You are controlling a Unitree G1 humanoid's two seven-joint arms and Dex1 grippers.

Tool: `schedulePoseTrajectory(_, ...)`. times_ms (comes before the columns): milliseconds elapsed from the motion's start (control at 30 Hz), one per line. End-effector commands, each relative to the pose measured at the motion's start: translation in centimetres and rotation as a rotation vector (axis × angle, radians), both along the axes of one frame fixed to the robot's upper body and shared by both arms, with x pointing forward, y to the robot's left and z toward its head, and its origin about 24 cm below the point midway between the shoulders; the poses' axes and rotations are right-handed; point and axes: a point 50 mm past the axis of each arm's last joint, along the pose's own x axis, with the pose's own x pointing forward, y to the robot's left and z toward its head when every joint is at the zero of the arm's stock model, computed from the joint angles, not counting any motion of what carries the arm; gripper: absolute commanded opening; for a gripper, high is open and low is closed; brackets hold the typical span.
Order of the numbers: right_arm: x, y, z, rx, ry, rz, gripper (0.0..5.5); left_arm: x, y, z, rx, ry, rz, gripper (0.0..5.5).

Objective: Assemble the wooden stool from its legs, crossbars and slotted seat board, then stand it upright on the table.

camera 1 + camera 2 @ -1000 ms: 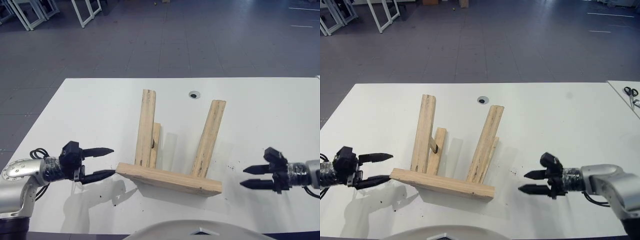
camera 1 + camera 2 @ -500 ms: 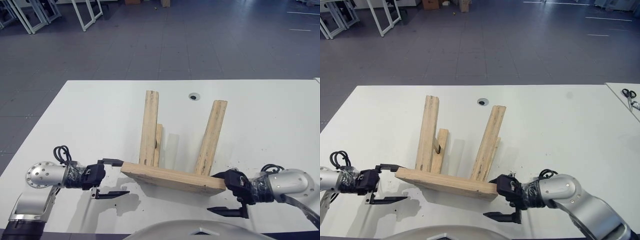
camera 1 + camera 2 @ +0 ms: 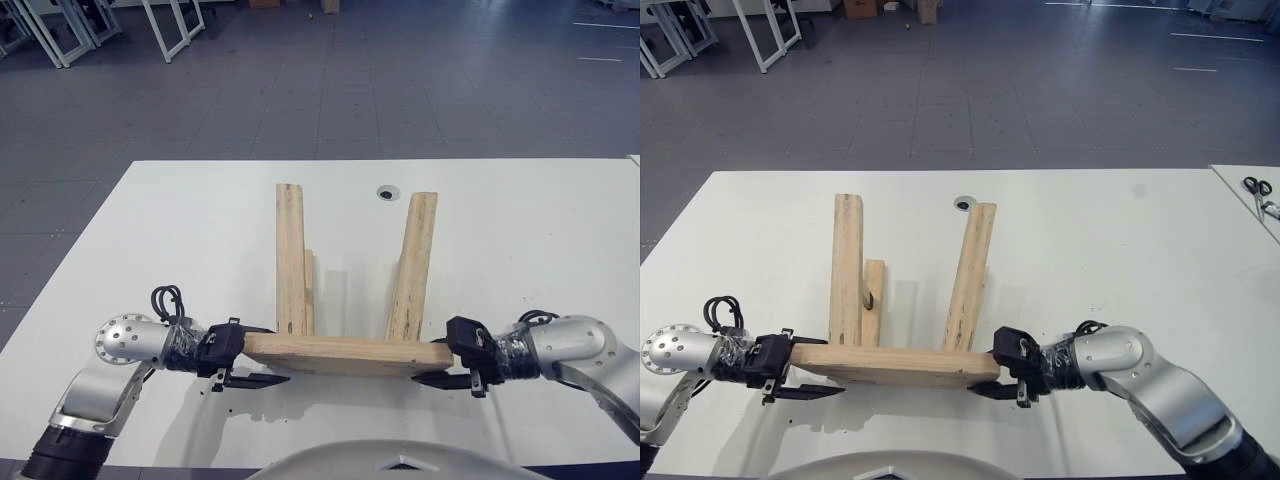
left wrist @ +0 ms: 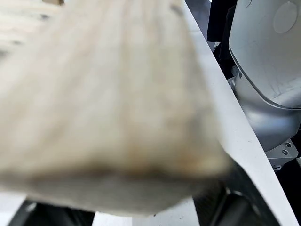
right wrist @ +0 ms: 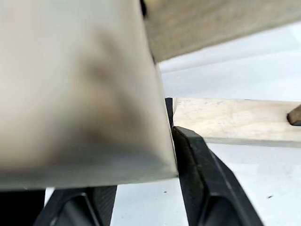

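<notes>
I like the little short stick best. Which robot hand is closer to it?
Left. The left gripper is closing on the seat board at the end near the short stick; the right gripper is closing on the far end, past the other tall leg.

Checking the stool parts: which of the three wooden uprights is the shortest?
The narrow piece tucked against the left leg; that leg and the right leg reach well past it from the seat board.
</notes>
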Motion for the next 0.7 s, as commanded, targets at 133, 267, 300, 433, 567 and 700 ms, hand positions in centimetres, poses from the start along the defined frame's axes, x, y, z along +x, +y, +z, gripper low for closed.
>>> schedulePoseTrajectory(133, 1.4, 1.0, 0.5, 0.068, -0.028, 0.03, 1.54, 0.8, -0.6, 0.2, -0.033, -0.018, 0.051, 1.41)
schedulePoseTrajectory(267, 2.0, 1.3, 0.7, 0.087, -0.004, -0.086, 1.54, 1.6, -1.0, 0.9, -0.078, 0.167, 0.282, 1.32)
schedulePoseTrajectory(300, 2.1, 1.4, 0.7, 0.065, -0.02, -0.092, 1.54, 1.7, -1.2, 1.1, -0.042, 0.192, 0.345, 1.32)
schedulePoseTrajectory(433, 1.0, 2.4, 3.0, 0.066, 0.009, -0.008, 1.54, -1.6, -2.8, 3.4, 0.076, 0.453, 0.191, 1.32)
schedulePoseTrajectory(567, 0.3, 2.6, 9.4, 0.367, 0.399, 0.213, 1.54, -2.0, -3.6, 11.3, -0.222, 0.795, -0.092, 1.32)
schedulePoseTrajectory(700, 4.5, 2.0, 14.4, 0.68, 0.575, 0.141, 1.54, 2.5, -1.8, 13.6, -0.441, 0.954, 0.008, 1.32)
